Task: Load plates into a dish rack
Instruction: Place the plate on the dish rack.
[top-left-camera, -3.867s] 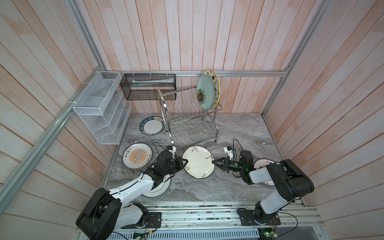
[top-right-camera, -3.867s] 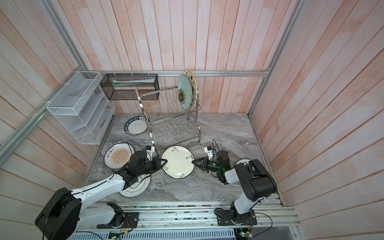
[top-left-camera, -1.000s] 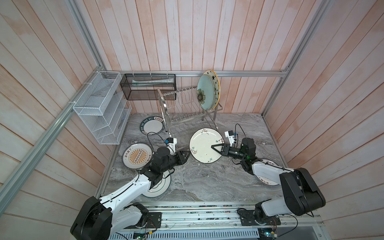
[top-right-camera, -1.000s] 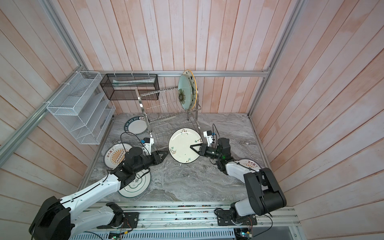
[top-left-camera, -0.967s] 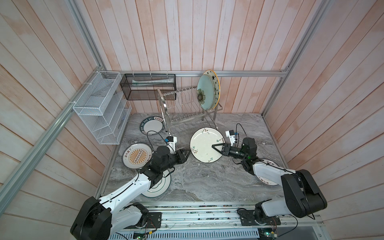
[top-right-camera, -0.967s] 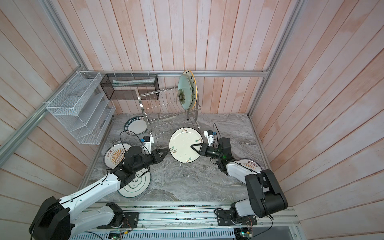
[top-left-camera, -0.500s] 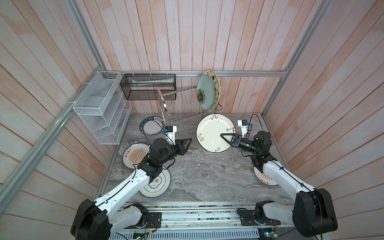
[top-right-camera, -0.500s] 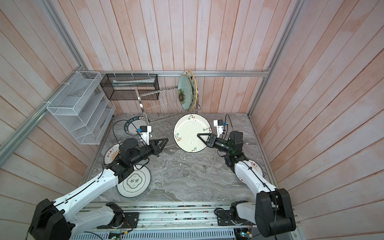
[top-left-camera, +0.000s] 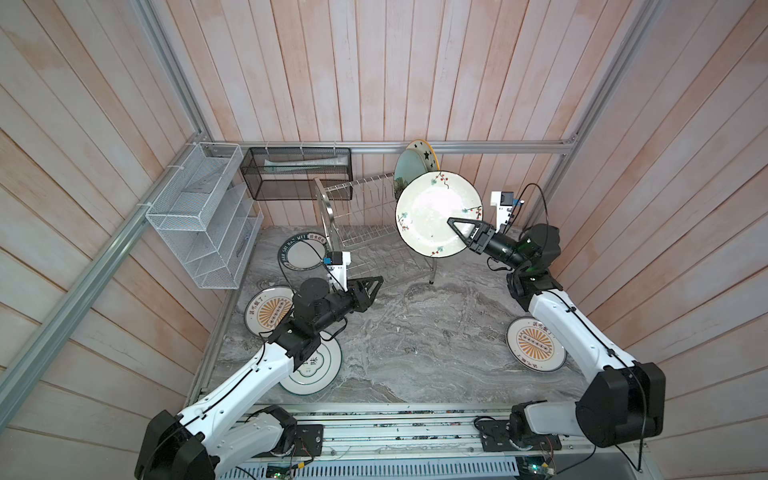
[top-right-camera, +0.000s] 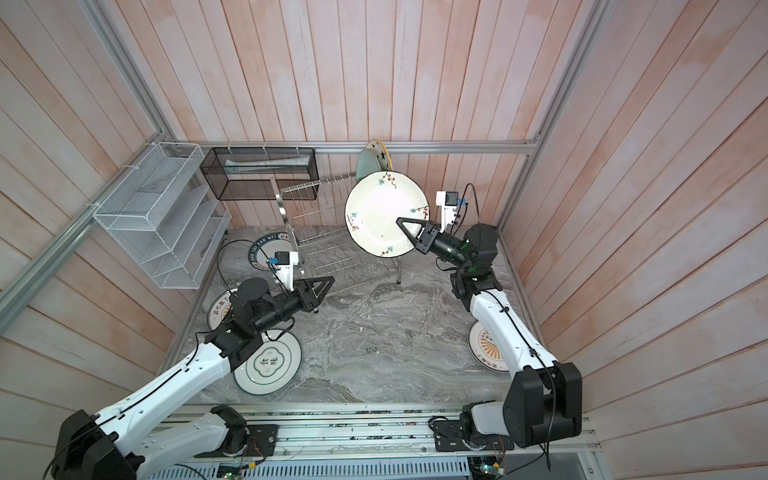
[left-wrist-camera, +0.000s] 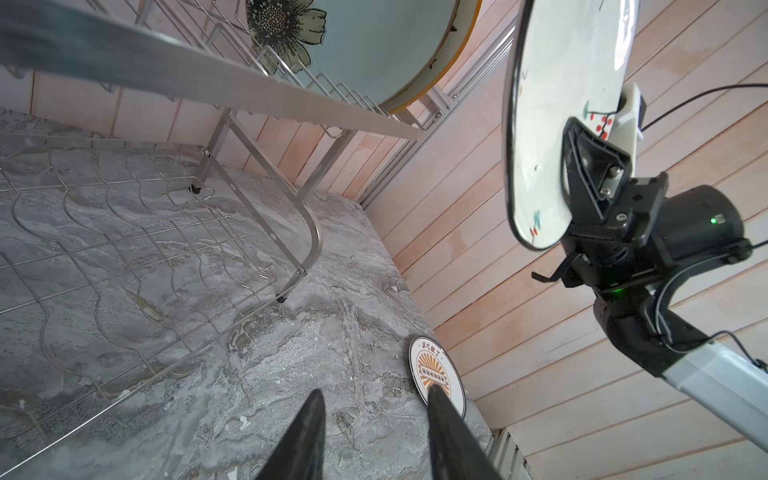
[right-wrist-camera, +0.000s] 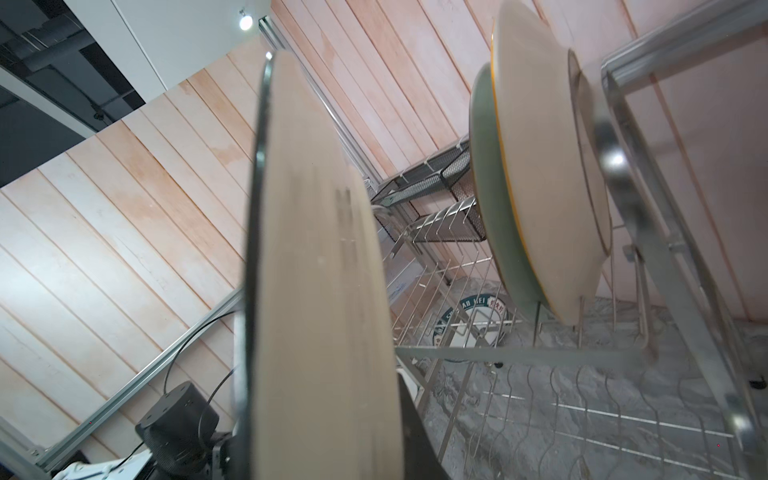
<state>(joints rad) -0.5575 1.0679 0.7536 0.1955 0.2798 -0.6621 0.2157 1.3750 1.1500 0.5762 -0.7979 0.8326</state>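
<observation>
The right claw is clamped on the right edge of the flowered plate, one finger lying across its face. The plate is held on edge in the air, clear of the bench. It hangs just beside the upper tier of the dish rack, at the end where two plates already stand. In the right wrist view its back sits near the pale blue plate but apart from it. The star plate stands right behind that one in the slots.

The left claw is partly spread and grips nothing. It hovers high over the bench in front of the rack's lower tier, well apart from the flowered plate. Past its tips a sunburst plate lies flat by the wall. Three more plates lie flat under and behind the left arm.
</observation>
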